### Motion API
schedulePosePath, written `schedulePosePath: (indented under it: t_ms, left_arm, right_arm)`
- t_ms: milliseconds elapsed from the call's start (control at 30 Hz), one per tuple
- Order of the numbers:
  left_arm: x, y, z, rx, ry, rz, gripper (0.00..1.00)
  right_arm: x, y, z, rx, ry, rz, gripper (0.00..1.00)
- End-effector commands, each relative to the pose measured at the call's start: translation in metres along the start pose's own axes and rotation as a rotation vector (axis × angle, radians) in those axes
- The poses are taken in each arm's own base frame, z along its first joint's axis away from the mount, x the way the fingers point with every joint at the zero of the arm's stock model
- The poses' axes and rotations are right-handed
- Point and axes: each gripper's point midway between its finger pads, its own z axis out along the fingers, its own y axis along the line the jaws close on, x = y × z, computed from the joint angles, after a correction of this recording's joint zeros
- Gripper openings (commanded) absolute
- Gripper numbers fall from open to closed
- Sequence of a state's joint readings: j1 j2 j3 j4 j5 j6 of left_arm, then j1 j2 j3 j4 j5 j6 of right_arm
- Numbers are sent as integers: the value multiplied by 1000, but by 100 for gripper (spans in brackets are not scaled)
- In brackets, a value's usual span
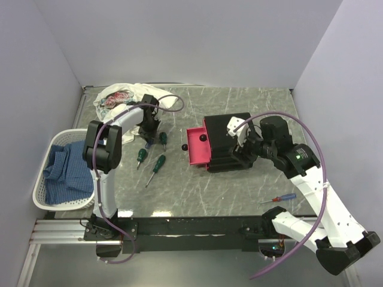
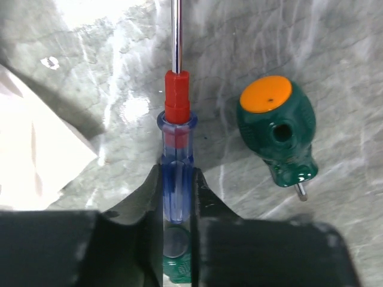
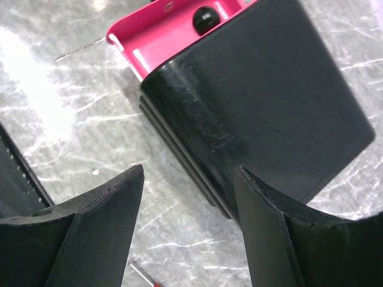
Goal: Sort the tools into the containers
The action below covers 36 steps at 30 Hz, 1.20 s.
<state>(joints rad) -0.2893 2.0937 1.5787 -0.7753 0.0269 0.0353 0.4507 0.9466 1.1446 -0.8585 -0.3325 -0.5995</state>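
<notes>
My left gripper (image 2: pixel 178 173) is shut on the clear blue handle of a slim screwdriver (image 2: pixel 177 107) with a red collar, its shaft pointing away, low over the table. A stubby green screwdriver (image 2: pixel 276 130) with an orange cap lies just to its right, and another green handle (image 2: pixel 175 263) shows under the jaws. In the top view the left gripper (image 1: pixel 149 127) is by three green screwdrivers (image 1: pixel 157 164). My right gripper (image 3: pixel 190 173) is open and empty at a corner of the black drawer unit (image 3: pixel 269 101), whose pink drawer (image 1: pixel 196 147) is pulled out. No hammer is in view.
A white patterned cloth (image 1: pixel 122 95) lies at the back left. A white lattice basket (image 1: pixel 40 182) with blue cloth stands at the left edge. A second red-and-blue screwdriver (image 1: pixel 278 198) lies near the front right. Grey walls close in the table.
</notes>
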Motion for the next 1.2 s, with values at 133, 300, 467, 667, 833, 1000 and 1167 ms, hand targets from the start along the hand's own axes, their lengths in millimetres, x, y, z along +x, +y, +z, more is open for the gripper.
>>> schedulePosePath:
  t_ms: [133, 300, 467, 667, 833, 1000, 1167]
  left_arm:
    - [-37, 16, -64, -2, -155, -57, 1]
    - [-52, -35, -122, 253, -256, -86, 1]
    - [-37, -113, -152, 662, -227, -167, 1]
    - [-23, -170, -182, 959, -136, -245, 1]
    - [-27, -196, -195, 1031, -118, -225, 1]
    - [-5, -220, -191, 1042, -39, -239, 1]
    - [4, -222, -179, 1038, 13, -288, 1]
  right_arm:
    - [-39, -43, -13, 186, -105, 20, 70]
    - [-37, -70, -5, 294, -65, 50, 70]
    - [-41, -84, 4, 309, -66, 108, 70]
    - [-40, -106, 4, 365, -40, 166, 70]
    - [-33, -119, 1, 401, -7, 193, 70]
    - [-26, -124, 5, 413, 12, 204, 70]
    - [-27, -126, 8, 419, 5, 211, 70]
